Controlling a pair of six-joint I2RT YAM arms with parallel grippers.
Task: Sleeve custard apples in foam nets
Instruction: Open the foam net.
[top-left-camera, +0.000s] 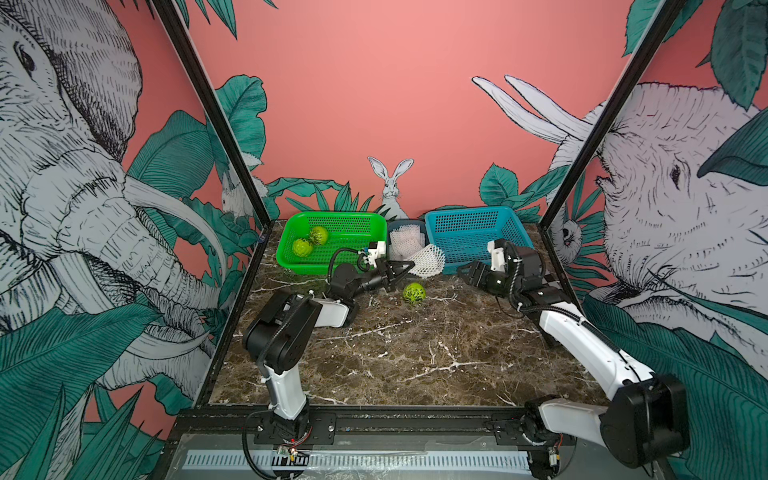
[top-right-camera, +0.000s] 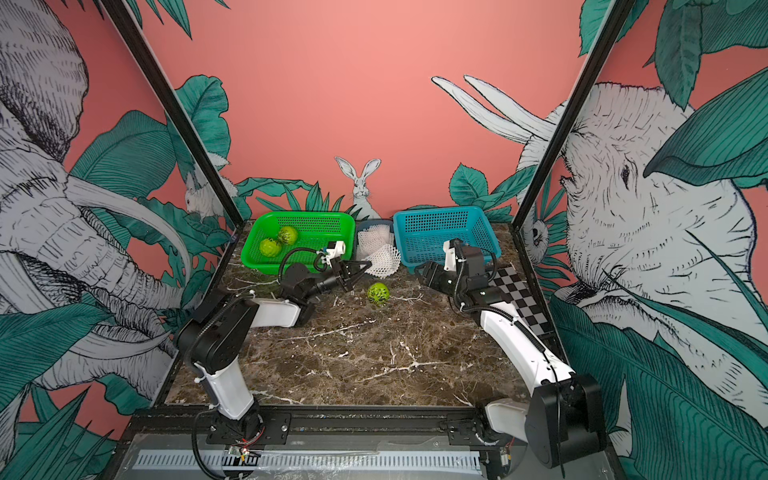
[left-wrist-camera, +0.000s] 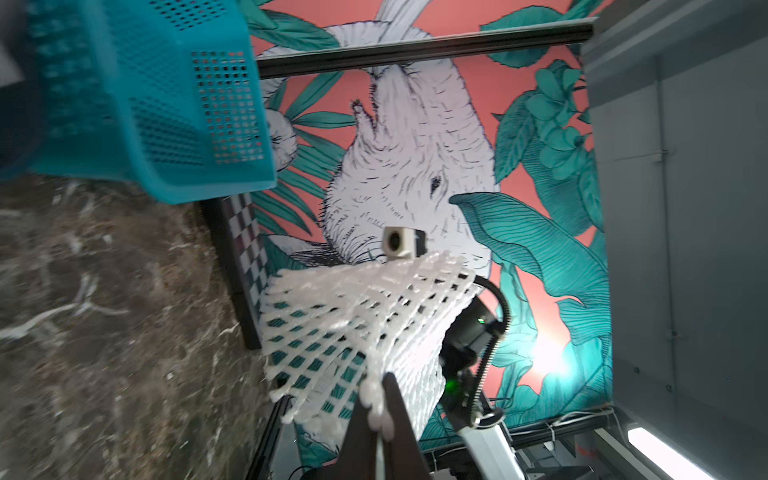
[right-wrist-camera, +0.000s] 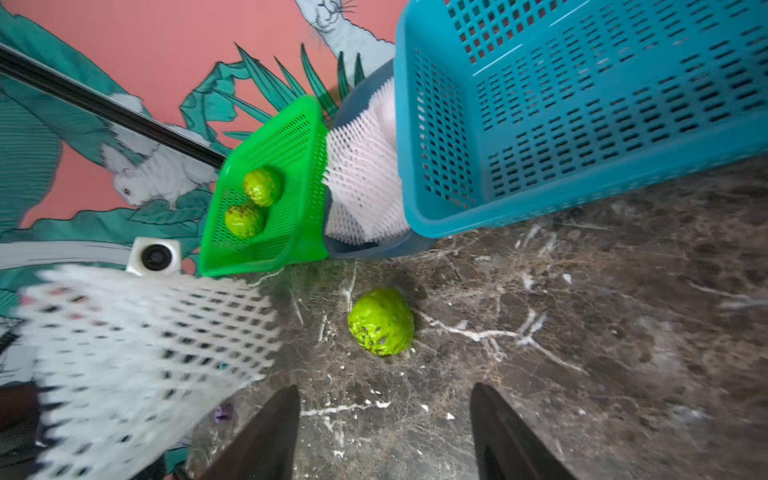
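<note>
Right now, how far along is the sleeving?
Done: nothing is sleeved yet. In hand: left gripper shut on one foam net, held near the bare custard apple on the table; right gripper open, empty. Left: that fruit, plus two custard apples in the green basket.

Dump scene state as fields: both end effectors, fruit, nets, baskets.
left end effector: shut on held foam net
right end effector: open, empty, pointed toward loose custard apple
loose custard apple: on table, unsleeved
other custard apples: two, in green basket, unsleeved
spare foam nets: in small bin between the baskets
blue basket: empty
</note>
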